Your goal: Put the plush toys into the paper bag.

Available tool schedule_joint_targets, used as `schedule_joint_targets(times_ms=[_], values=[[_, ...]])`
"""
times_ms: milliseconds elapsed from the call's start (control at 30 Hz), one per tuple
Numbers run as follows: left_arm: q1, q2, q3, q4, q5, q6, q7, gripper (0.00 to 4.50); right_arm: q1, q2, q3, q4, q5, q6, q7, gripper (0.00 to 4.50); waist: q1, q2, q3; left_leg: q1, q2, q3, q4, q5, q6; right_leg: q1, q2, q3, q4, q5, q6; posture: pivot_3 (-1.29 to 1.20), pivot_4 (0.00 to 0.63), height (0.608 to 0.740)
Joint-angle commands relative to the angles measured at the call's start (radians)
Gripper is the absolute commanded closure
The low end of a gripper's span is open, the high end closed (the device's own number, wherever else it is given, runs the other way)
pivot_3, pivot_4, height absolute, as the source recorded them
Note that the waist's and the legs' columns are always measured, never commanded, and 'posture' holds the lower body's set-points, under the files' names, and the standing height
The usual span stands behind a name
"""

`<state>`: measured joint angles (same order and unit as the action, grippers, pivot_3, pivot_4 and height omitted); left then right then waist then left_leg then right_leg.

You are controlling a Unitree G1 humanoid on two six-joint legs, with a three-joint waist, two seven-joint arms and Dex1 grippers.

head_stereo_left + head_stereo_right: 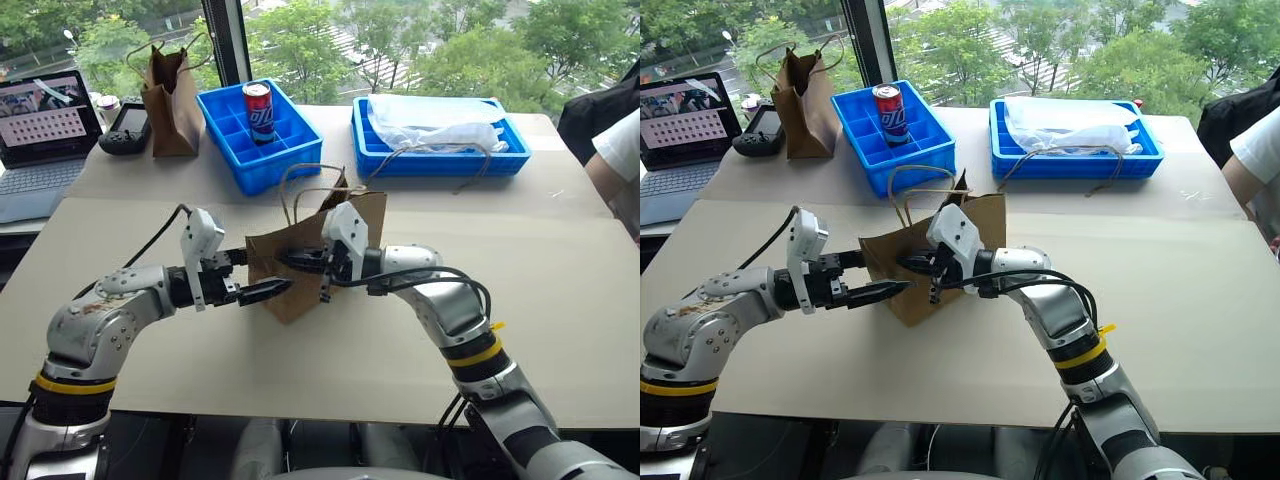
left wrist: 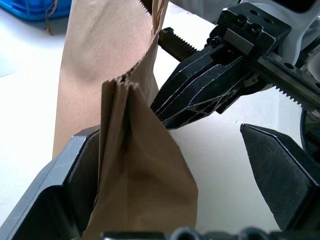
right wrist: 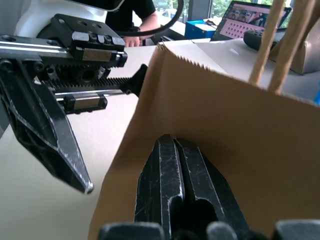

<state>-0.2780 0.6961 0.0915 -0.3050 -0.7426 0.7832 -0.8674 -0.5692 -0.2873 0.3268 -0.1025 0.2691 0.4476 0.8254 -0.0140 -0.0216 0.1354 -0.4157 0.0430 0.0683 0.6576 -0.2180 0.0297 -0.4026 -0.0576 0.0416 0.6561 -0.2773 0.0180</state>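
Standing upright near the middle of the pale table [image 1: 560, 330], the large light-brown kraft paper bag with looped cord handles [image 1: 300, 275]. In front of the bag's upper wall with fingers pressed fully together, the right gripper [image 1: 290, 262]. Straddling the bag's folded side edge with fingers spread wide, gripping nothing yet, the left gripper [image 1: 262, 292]. Possibly crumpling or tearing the thin paper if closing off the fold; possibly tipping the bag through uneven pulling. Sitting well behind: smaller darker paper bag [image 1: 172, 100], blue tray [image 1: 228, 108] holding a red can [image 1: 258, 110].
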Motion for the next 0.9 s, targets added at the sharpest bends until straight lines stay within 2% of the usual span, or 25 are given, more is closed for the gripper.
schedule_joint_targets(times_ms=[33, 267, 367, 567, 900], values=[[-0.022, -0.027, 0.022, 0.002, 0.011, -0.018, 0.045, 0.00, 0.005, -0.018, -0.022, -0.051, -0.010, -0.003, -0.011, 4.48, 0.000, 0.000, 0.000, 0.000, 0.000, 0.000, 0.000, 0.000, 0.000, 0.000, 0.000, 0.000, 0.000, 0.000, 0.000, 0.00, 0.150, 0.724], [-0.079, -0.149, 0.046, 0.014, 0.003, 0.022, 0.205, 0.00, 0.038, -0.033, -0.026, -0.112, -0.004, 0.034, -0.028, 4.48, 0.001, 0.000, 0.000, 0.000, 0.000, 0.000, 0.000, 0.000, 0.000, 0.000, 0.000, 0.000, 0.000, 0.000, 0.000, 0.00, 0.150, 0.724], [-0.088, -0.171, 0.048, 0.000, -0.002, 0.044, 0.238, 0.00, 0.051, -0.032, -0.024, -0.124, -0.004, 0.043, -0.039, 4.48, 0.000, 0.000, 0.000, 0.000, 0.000, 0.000, 0.000, 0.000, 0.000, 0.000, 0.000, 0.000, 0.000, 0.000, 0.000, 0.00, 0.150, 0.724], [-0.095, -0.177, 0.049, -0.035, -0.069, 0.116, 0.258, 0.00, 0.038, -0.003, -0.018, -0.097, -0.015, 0.044, -0.070, 4.48, -0.002, 0.000, 0.000, 0.000, 0.000, 0.000, 0.000, 0.000, 0.000, 0.000, 0.001, 0.000, 0.000, 0.000, 0.000, 0.00, 0.150, 0.724], [-0.087, -0.117, 0.078, -0.103, -0.159, 0.211, 0.262, 0.00, 0.004, 0.043, -0.017, -0.023, -0.048, 0.032, -0.115, 4.48, -0.001, 0.000, 0.000, 0.000, 0.000, 0.000, 0.000, 0.000, 0.000, 0.000, 0.000, 0.000, 0.000, 0.000, 0.000, 0.00, 0.150, 0.724]])
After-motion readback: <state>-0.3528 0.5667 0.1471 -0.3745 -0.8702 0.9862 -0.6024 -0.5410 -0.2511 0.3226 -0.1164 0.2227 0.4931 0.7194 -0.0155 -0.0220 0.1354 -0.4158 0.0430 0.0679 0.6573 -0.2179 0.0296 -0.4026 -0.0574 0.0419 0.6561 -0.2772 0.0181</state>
